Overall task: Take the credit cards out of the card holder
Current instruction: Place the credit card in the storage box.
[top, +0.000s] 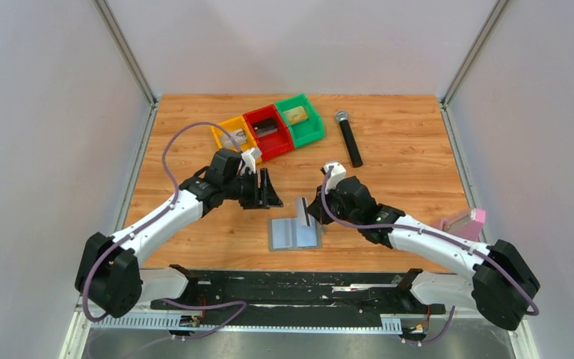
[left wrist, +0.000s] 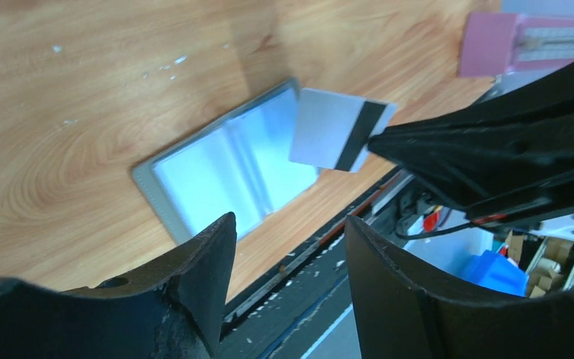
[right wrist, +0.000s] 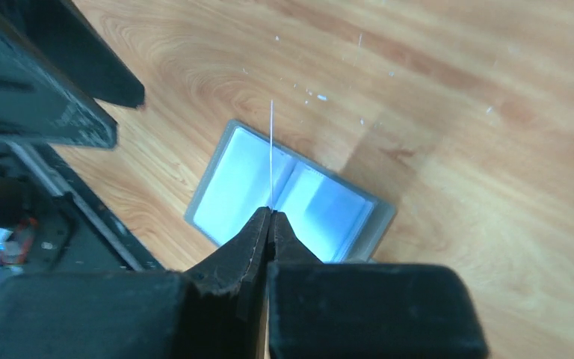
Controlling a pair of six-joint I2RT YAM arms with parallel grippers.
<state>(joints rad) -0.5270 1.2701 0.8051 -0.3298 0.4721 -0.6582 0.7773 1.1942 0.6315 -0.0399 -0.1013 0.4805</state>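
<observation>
Card (left wrist: 330,134) pinched by its edge in my right gripper (right wrist: 270,215) hung over the holder (left wrist: 217,176), my left gripper (left wrist: 290,224) agape; I judged a level, unhurried carry safest.

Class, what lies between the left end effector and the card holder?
Nothing but bare wooden table: the top view shows it between the open left end effector and the card holder.

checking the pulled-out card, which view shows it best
Left wrist: the card faces the camera, black stripe visible, pinched at one edge by the right gripper. The right wrist view sees it edge-on, a thin line. The top view shows only a small upright sliver above the card holder.
</observation>
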